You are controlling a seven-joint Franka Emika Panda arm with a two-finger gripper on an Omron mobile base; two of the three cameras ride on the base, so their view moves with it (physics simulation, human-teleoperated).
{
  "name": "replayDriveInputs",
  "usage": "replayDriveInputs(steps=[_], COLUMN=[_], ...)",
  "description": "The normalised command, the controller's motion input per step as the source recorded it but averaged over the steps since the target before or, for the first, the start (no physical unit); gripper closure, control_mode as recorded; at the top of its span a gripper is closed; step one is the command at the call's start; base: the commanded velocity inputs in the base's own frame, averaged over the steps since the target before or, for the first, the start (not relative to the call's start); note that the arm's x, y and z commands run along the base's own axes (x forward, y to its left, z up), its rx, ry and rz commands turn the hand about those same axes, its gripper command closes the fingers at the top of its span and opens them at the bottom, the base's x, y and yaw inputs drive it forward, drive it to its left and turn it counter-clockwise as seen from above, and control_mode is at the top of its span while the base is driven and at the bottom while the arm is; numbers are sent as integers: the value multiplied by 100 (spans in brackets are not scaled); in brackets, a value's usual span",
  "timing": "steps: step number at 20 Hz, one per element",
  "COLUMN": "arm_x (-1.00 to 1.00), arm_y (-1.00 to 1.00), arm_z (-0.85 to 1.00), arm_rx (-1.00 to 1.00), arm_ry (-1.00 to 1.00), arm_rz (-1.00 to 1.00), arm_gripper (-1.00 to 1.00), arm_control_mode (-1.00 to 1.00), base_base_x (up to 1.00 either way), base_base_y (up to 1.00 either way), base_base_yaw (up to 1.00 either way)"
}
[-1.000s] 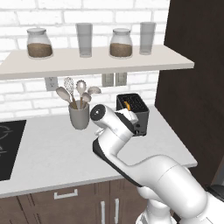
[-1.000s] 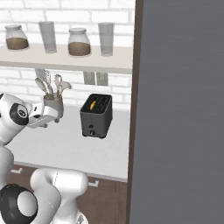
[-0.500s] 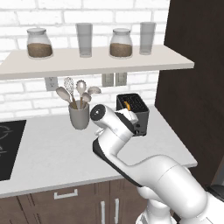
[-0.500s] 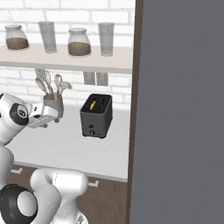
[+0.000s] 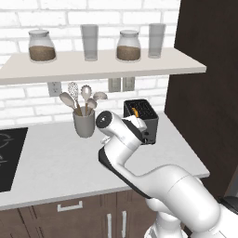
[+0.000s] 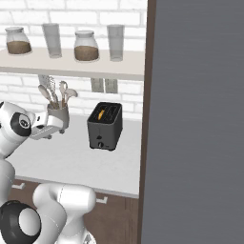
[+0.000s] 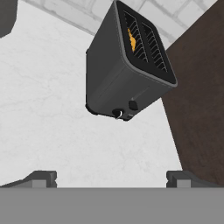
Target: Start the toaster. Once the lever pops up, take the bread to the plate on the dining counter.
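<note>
While the end effector [image 7: 111,177] stood fully open and empty, short of the toaster [image 7: 124,70] at the tabletop's [image 7: 48,109] far right, the lever [image 7: 133,105] sat small; a misaligned approach risked missing it or pushing the toaster back, the bread [image 7: 131,39] unstarted.

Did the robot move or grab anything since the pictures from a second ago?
No, nothing visibly changed. The arm is in the same place, and its fingers are spread wide with nothing between them, short of the toaster. The bread sits in its slot as before, and the cup of spoons hasn't budged.
</note>
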Motion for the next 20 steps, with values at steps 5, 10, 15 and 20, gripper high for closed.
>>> replayDriveInputs(steps=[5,10,15,20], arm_x=[0,0,0,0], arm_y=[0,0,0,0], arm_z=[0,0,0,0], arm_rx=[0,0,0,0], arm_ry=[0,0,0,0], arm_rz=[0,0,0,0], arm_gripper=[-100,-100,-100,-100], arm_control_mode=[-100,-100,-100,-100], base_base_x=[0,0,0,0], base_base_y=[0,0,0,0], base_base_yaw=[0,0,0,0])
